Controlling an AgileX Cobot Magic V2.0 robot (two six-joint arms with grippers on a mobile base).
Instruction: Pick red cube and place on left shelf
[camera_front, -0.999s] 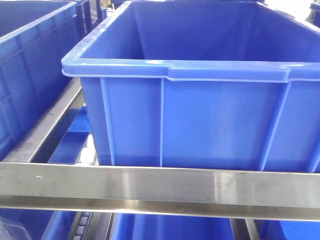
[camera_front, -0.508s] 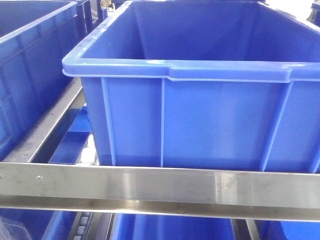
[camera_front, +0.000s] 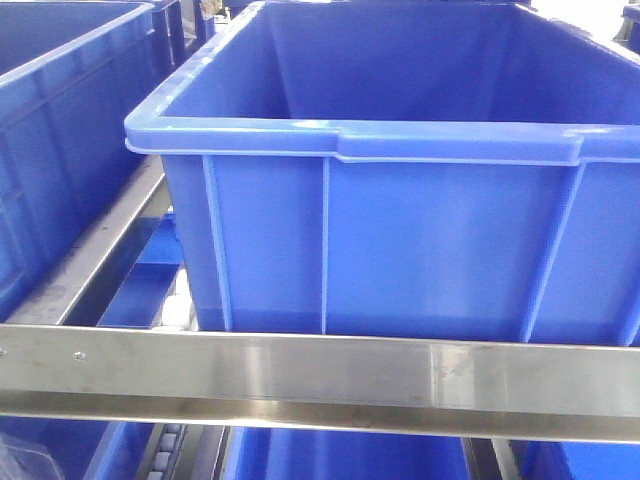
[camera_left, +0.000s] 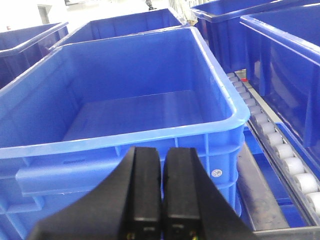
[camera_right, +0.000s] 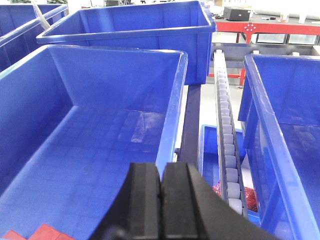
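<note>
Approach is the step in hand, judged from how things lie: neither arm carries anything and the red cube (camera_right: 42, 233) has not been picked. In the right wrist view the right gripper (camera_right: 161, 200) hangs over the near rim of a large blue crate (camera_right: 100, 145), its two black fingers pressed together with nothing between them. The left gripper (camera_left: 161, 192) is likewise closed and empty, hovering at the near wall of another blue crate (camera_left: 150, 140) whose floor looks bare.

The red cube lies on the floor of the crate under the right gripper, at its near left corner, at the very bottom edge of the right wrist view. Only its top shows: bright red, flat-faced, cut off by the frame. More than one red block may sit there, touching; the pictures do not settle that.

The next move would likely call for the right gripper to open, shift left and nearer, and come down into the crate close to its wall, which leaves little room for the fingers.

The left shelf (camera_front: 320, 370) shows in the front view as a brushed steel rail across the near edge, with blue crates behind and below it. A roller track (camera_right: 227, 145) runs away to the right of the crate.
</note>
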